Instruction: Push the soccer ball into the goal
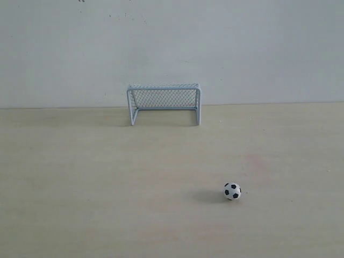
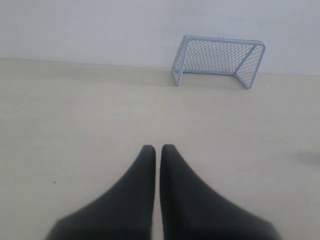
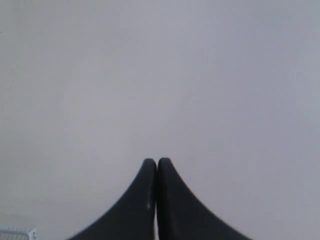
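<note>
Two task things on pale table (image 1: 80,188): goal (image 1: 164,103) at far edge by wall. Left gripper (image 2: 158,150), right gripper (image 3: 157,162) pinched closed, empty. Soccer ball (image 1: 232,191) well apart from goal, nearer, off to its right. Risk — straight push misses right post; glancing contact rolls ball away.

Soft even light, mild grain, soccer ball (image 1: 232,191) casting a faint shadow toward nine o'clock, left gripper (image 2: 158,148) blurred toward its base
</note>
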`<action>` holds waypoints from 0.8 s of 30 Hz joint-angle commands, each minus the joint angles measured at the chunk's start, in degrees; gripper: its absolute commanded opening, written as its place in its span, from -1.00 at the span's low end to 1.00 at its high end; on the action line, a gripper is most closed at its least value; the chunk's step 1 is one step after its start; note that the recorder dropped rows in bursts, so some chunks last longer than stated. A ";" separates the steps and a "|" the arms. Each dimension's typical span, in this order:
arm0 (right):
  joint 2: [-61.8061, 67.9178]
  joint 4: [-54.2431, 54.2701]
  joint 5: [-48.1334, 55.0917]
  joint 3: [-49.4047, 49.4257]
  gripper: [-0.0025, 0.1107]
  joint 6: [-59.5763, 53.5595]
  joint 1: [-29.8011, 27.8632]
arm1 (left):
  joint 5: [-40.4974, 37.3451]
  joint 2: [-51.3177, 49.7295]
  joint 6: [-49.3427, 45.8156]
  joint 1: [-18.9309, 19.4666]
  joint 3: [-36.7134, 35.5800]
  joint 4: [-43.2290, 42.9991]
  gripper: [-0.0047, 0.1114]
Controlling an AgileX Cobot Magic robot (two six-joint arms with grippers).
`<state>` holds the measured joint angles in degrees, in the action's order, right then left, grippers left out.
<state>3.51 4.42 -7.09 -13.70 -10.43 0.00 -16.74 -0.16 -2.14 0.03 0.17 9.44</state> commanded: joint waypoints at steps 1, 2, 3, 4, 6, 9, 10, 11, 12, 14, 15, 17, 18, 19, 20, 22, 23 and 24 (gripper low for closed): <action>12.50 -0.12 11.36 -14.50 -0.96 -2.77 -0.06 | 0.00 0.16 0.46 0.19 -0.17 0.55 -0.84; 18.27 -0.49 21.51 -19.91 -0.96 -2.77 -0.06 | 0.00 0.16 0.46 0.19 -0.17 0.55 -0.84; 21.61 -0.76 27.54 -22.61 -0.96 -2.62 -0.06 | 0.00 0.16 0.46 0.19 -0.17 0.55 -0.84; 24.85 -0.77 33.26 -24.88 -0.96 -2.61 -0.06 | 0.00 0.16 0.46 0.19 -0.17 0.55 -0.84; 30.12 -0.77 43.00 -27.89 -0.96 -2.61 -0.06 | 0.00 0.16 0.46 0.19 -0.17 0.55 -0.84; 36.70 -0.42 47.68 -29.28 -0.96 -2.61 -0.06 | 0.00 0.16 0.46 0.19 -0.17 0.55 -0.84; 38.28 -0.39 47.53 -29.28 -0.96 -2.61 -0.06 | 0.00 0.16 0.46 0.19 -0.17 0.55 -0.84; 39.52 -0.39 47.41 -29.28 -0.96 -2.61 -0.06 | 0.00 0.16 0.46 0.19 -0.17 0.55 -0.84; 40.97 -0.39 47.14 -29.28 -0.96 -2.61 -0.06 | 0.00 0.16 0.46 0.19 -0.17 0.55 -0.84; 43.17 -0.29 47.14 -29.28 -0.96 -2.61 -0.06 | 0.00 0.16 0.46 0.19 -0.17 0.55 -0.84; 44.26 -0.16 47.00 -29.28 -0.96 -2.61 -0.06 | 0.00 0.16 0.46 0.19 -0.17 0.55 -0.84; 45.84 0.13 46.99 -29.28 -0.96 -2.14 -0.06 | 0.00 0.16 0.46 0.19 -0.17 0.55 -0.84; 46.45 0.41 46.99 -29.28 -0.96 -1.76 -0.06 | 0.00 0.16 0.46 0.19 -0.17 0.55 -0.84; 46.88 0.88 46.99 -29.28 -0.96 -1.65 -0.06 | 0.00 0.16 0.46 0.19 -0.17 0.55 -0.84; 47.15 1.00 46.99 -29.28 -0.96 -1.65 -0.06 | 0.00 0.16 0.46 0.19 -0.17 0.55 -0.84; 47.50 1.00 46.99 -29.28 -0.96 -1.65 -0.06 | 0.00 0.16 0.46 0.19 -0.17 0.55 -0.84; 47.65 1.00 46.53 -29.28 -0.96 -1.65 -0.06 | 0.00 0.16 0.46 0.19 -0.17 0.55 -0.84; 47.80 1.11 45.87 -29.28 -0.96 -1.27 -0.06 | 0.00 0.16 0.46 0.19 -0.17 0.55 -0.84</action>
<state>50.80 5.13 40.05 -42.56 -12.13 0.00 -16.74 -0.16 -2.14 0.03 0.17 9.44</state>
